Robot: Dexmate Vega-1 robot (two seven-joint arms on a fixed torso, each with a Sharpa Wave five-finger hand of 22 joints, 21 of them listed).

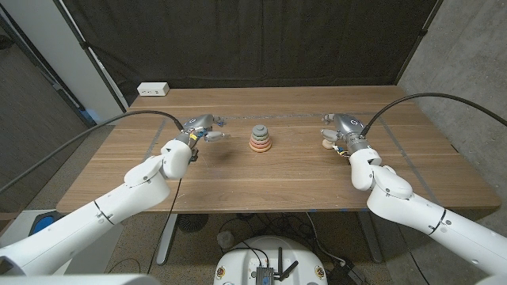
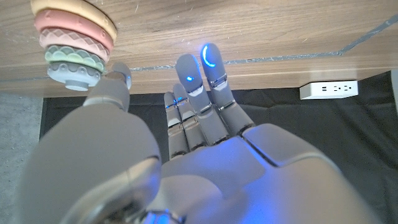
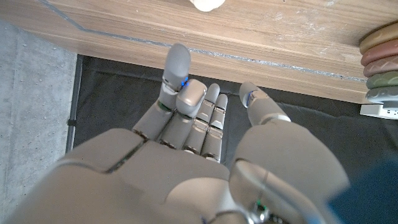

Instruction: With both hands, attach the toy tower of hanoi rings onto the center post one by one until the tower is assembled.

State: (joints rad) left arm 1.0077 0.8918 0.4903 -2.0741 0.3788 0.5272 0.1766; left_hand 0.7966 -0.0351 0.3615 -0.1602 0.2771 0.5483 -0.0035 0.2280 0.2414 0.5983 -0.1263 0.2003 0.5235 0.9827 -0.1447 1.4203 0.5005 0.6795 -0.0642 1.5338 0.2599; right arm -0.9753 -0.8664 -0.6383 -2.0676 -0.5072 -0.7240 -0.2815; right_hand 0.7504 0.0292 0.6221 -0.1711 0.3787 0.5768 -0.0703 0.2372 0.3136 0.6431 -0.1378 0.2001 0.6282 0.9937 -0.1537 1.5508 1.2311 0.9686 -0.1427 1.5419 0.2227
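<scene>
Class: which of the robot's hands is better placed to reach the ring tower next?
Probably the left hand: it is empty and nearer the ring tower than the right hand.

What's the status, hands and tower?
Left hand open, empty. Right hand open, empty. Ring tower stacked mid-table, between both hands. Nothing blocking.

a white power strip (image 1: 153,89) lies at the wooden table's (image 1: 238,182) far left corner.
</scene>
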